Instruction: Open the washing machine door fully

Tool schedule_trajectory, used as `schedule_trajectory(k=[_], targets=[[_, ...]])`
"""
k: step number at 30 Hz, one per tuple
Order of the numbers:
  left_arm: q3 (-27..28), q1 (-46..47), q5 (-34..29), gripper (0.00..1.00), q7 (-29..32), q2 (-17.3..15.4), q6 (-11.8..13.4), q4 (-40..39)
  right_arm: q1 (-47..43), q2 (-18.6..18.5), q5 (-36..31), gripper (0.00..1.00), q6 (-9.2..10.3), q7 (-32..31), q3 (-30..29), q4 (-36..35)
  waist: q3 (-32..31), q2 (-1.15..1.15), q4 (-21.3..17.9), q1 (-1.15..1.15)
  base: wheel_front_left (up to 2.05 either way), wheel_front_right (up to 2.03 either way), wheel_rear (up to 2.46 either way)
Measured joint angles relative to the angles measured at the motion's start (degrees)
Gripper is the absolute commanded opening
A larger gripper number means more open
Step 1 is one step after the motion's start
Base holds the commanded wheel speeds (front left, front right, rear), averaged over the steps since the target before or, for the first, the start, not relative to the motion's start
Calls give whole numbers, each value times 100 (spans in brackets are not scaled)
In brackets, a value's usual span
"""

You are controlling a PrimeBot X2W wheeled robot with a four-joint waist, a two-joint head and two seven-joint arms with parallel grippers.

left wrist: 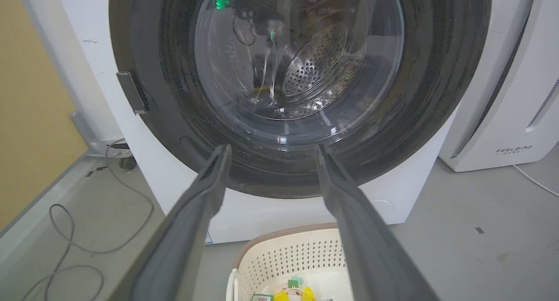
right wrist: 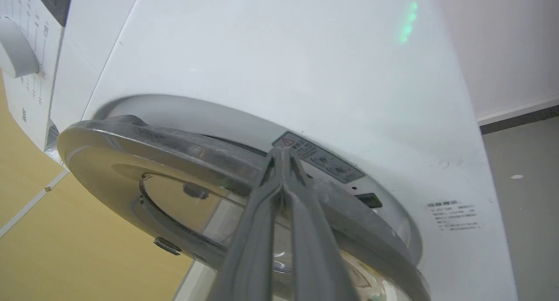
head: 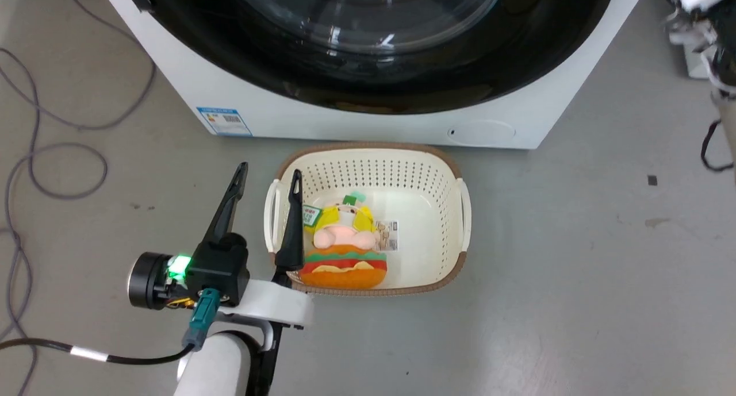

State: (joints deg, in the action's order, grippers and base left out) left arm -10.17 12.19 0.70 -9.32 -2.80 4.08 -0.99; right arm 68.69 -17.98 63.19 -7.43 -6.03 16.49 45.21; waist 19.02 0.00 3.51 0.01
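A cream basket [head: 374, 172] sits just beside the left pincer [head: 269, 169] and holds a burger plush toy [head: 345, 264]. That pincer's fingers are spread wide and hold nothing. Ahead of them stands the washing machine [head: 345, 120], its door [head: 368, 68] facing them. The right pincer [right wrist: 283, 150], pressed closed, has its tips at the door's rim.

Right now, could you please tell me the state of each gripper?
Left gripper: open, holding nothing.
Right gripper: shut, empty, tips at the rim of the large round glossy black washing machine door.
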Motion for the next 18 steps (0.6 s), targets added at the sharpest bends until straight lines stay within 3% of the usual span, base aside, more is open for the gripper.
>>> schedule_trajectory(k=[18], targets=[[-371, 453, 116, 100, -196, 1, 187, -38, 1627, -232, 914, 0, 0, -1376, 1000, 1201, 582, 0, 121, 0, 0, 0, 0]])
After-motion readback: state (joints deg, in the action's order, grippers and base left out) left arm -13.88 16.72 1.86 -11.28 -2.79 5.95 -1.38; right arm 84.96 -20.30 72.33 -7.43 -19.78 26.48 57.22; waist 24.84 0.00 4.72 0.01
